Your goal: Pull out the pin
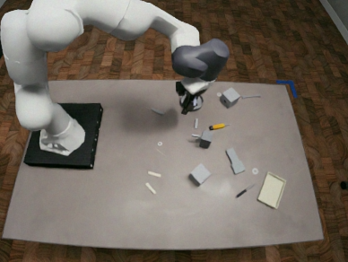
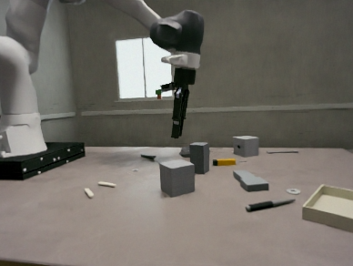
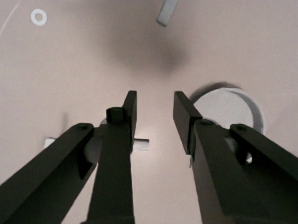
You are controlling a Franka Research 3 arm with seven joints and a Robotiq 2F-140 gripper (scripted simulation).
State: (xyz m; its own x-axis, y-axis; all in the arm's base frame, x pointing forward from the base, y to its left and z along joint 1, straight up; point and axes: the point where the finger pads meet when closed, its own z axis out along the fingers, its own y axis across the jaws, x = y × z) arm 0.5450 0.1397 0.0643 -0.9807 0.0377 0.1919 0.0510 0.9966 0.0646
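The pin's block [image 1: 205, 139] is a small grey block near the table's middle; in the exterior view it stands upright [image 2: 199, 157]. A short white pin [image 1: 195, 135] sticks out of its side, level with the table. In the wrist view the pin's end [image 3: 141, 145] shows beside my left finger, and the block is hidden behind that finger. My gripper [image 1: 184, 110] [image 2: 176, 133] hangs well above the table, behind the block, pointing down. Its fingers stand a little apart with nothing between them.
A round grey disc [image 3: 227, 107] lies under the gripper. A loose white pin [image 1: 195, 122], a yellow-handled tool [image 1: 218, 126], two more cubes [image 1: 230, 97] [image 1: 200, 173], a stepped bar [image 1: 235, 161], a cream tray [image 1: 272, 189], a knife [image 1: 245, 191] and two pegs [image 1: 154, 174] lie around.
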